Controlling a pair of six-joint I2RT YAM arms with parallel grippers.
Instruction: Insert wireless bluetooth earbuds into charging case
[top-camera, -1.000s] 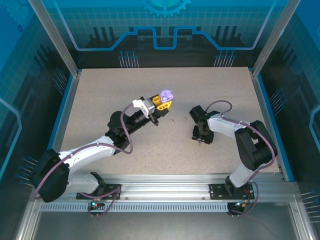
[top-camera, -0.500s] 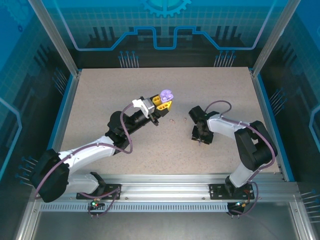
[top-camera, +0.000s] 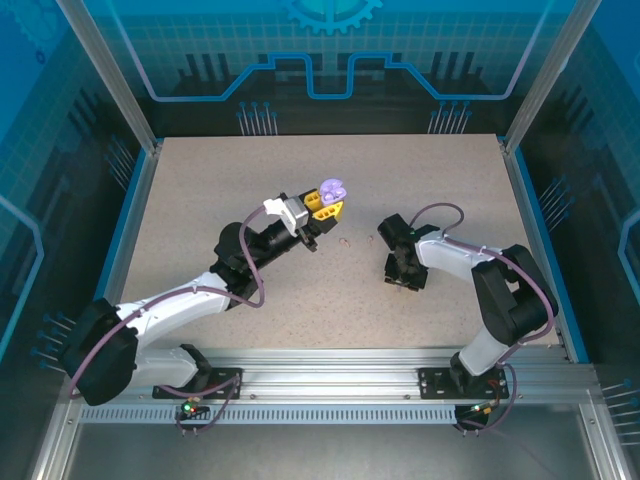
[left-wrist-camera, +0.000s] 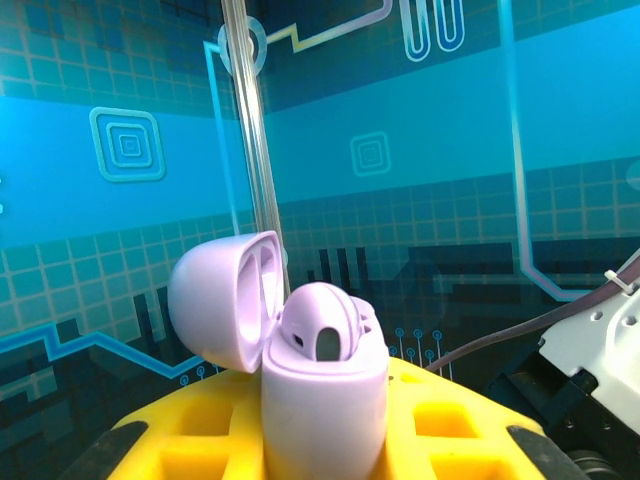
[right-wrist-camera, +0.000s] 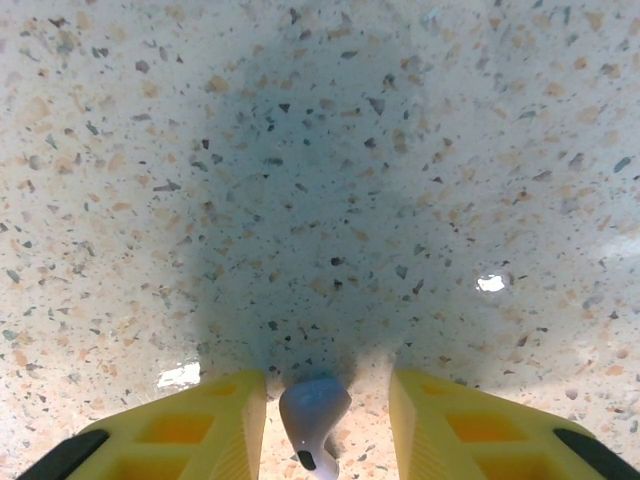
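Left gripper (top-camera: 327, 205): jaws clamped on the base of the purple charging case (left-wrist-camera: 322, 380), which stands upright above them. Its lid (left-wrist-camera: 215, 315) is hinged open to the left, with one socket showing.

Small specks (top-camera: 345, 241) lie between the two sets of jaws, too small to identify.

Right gripper (right-wrist-camera: 327, 395): jaws apart, with a pale earbud (right-wrist-camera: 313, 410) on the table (right-wrist-camera: 300, 150) between them and a gap on either side.

Assessment: the bud is light, rigid, smooth and rounded, so liable to squirt out. Grip squarely across the bulb. No obstruction seen.

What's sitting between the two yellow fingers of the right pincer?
A small pale earbud lies on the speckled table between the right pincer's yellow fingers, with a gap on each side. The right wrist view shows it.
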